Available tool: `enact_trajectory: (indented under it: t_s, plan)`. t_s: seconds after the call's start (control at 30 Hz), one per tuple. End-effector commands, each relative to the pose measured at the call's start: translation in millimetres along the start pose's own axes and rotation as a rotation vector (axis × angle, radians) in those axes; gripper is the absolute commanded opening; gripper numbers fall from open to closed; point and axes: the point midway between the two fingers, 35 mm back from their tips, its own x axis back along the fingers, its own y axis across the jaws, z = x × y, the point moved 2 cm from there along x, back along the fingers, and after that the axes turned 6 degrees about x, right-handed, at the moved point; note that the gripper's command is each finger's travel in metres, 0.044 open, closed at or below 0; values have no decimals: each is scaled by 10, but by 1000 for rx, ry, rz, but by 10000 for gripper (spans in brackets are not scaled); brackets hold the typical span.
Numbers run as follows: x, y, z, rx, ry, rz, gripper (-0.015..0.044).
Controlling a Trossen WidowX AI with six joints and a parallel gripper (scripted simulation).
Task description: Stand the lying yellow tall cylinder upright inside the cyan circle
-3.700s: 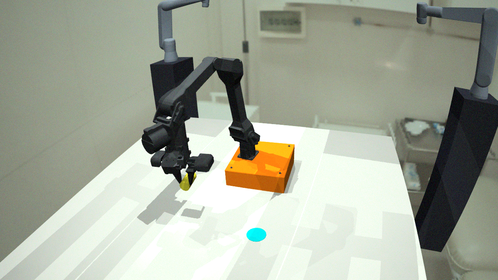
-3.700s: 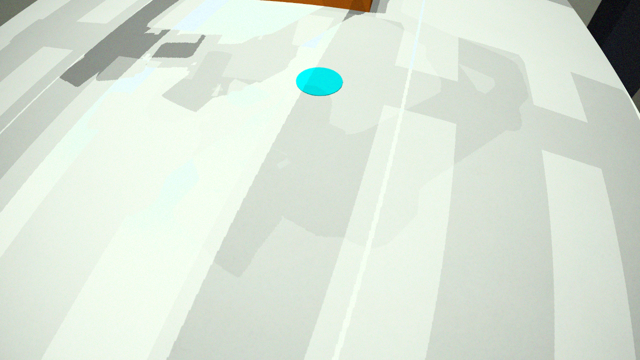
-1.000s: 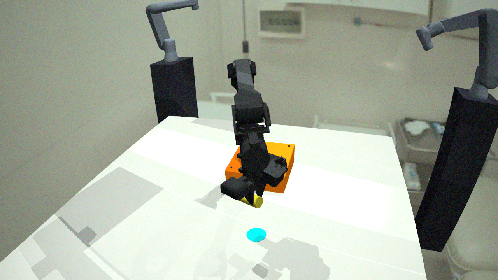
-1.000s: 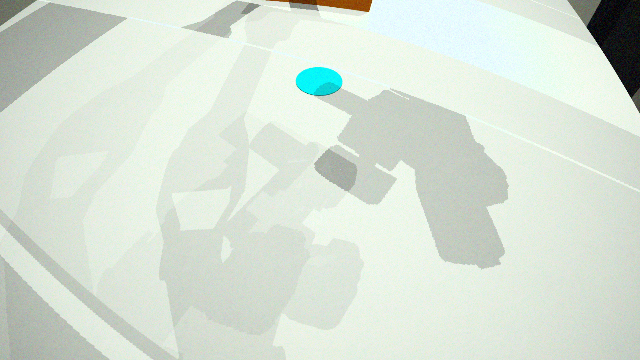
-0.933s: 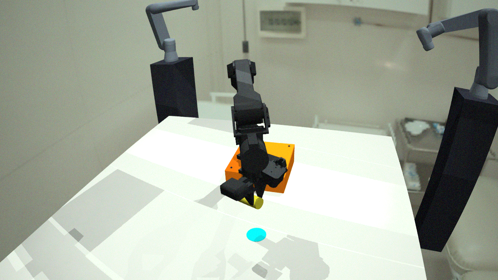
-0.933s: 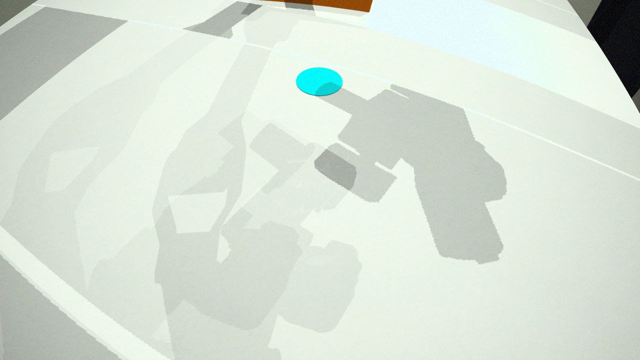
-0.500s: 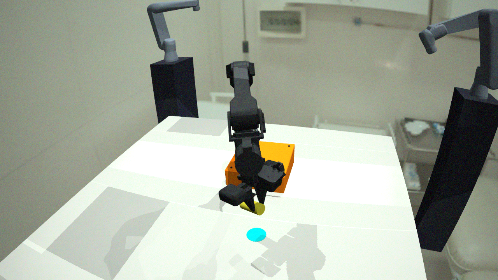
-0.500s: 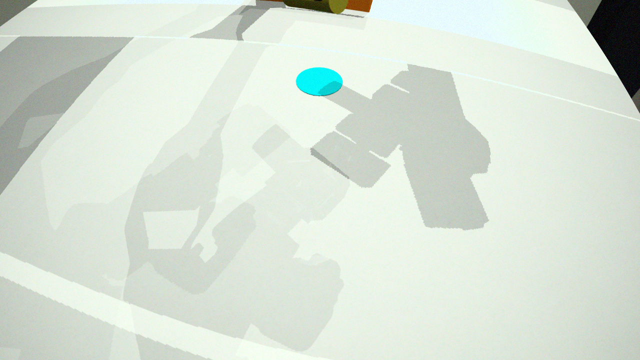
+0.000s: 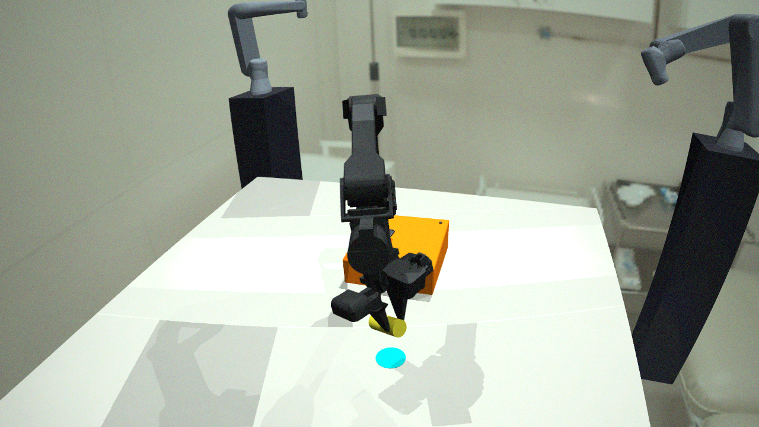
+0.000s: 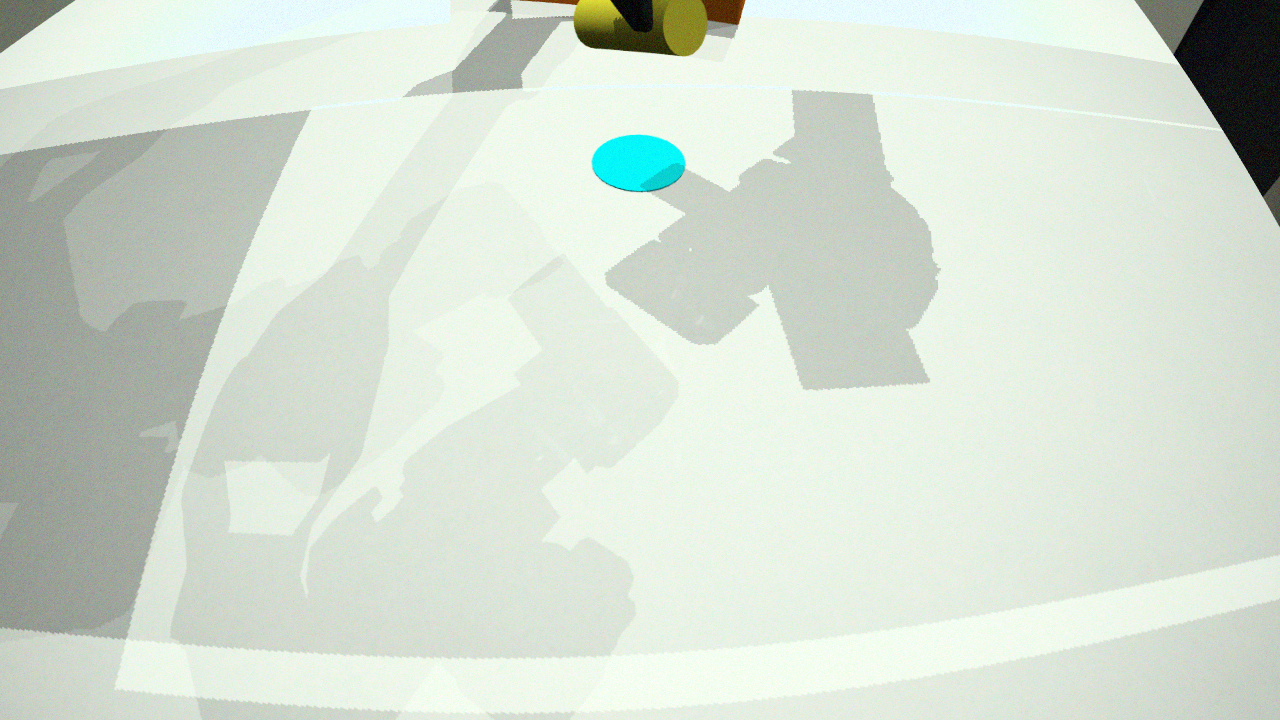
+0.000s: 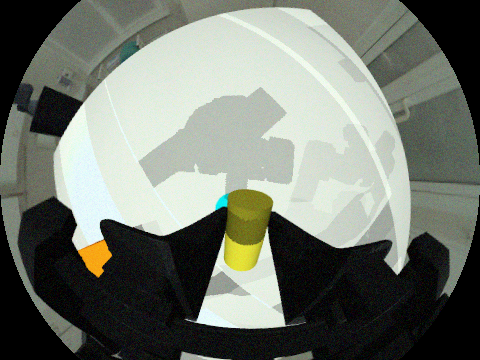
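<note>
At the near part of the scene, the white table [image 9: 557,340] [image 10: 1029,447] [image 11: 300,60] spreads widely, crossed by grey shadows. Its left edge slants outward toward the near side, while the right edge runs more steeply; the cyan circle [image 9: 390,357] [image 10: 638,162] [image 11: 221,202] lies flat well inside both. A shadow covers the circle's near right rim. There is room on the table to its left and right.

Just beyond the circle, the yellow cylinder [image 9: 399,327] [image 10: 685,25] [image 11: 244,230] is on its side, roughly level, its length running mostly left to right. It is outside the circle, and I cannot tell whether it touches the table. The tool [image 9: 394,324] [image 10: 640,16] [image 11: 248,215] is partly open, its fingers closed against the cylinder's sides and gripping it.

Farther back, the orange box [image 9: 419,238] [image 10: 738,10] [image 11: 95,257] sits close behind the tool, partly hidden by the black arm [image 9: 364,169]; the gap between tool and box looks tight. Past the right edge stands a dark pedestal [image 9: 695,254]; another dark pedestal [image 9: 265,137] stands beyond the far left edge, each carrying a grey arm.
</note>
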Motion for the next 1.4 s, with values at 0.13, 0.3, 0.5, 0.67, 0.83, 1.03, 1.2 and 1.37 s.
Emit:
enact_trajectory:
  t_s: [0.13,0.3,0.5,0.67,0.83,1.03,1.2,1.37]
  plan:
    - [-63,-29,-2,-26,-53,-1,105]
    - [-95,-56,-8,-40,-89,1,105]
    - [-130,-87,-13,-55,-131,4,105]
    - [-157,-112,-16,-68,-167,7,105]
    - [-181,-137,-18,-79,-203,9,105]
    - [-207,-165,-19,-91,-245,12,105]
    - [-226,-187,-18,-101,-280,14,105]
    - [-242,-208,-16,-109,-315,17,105]
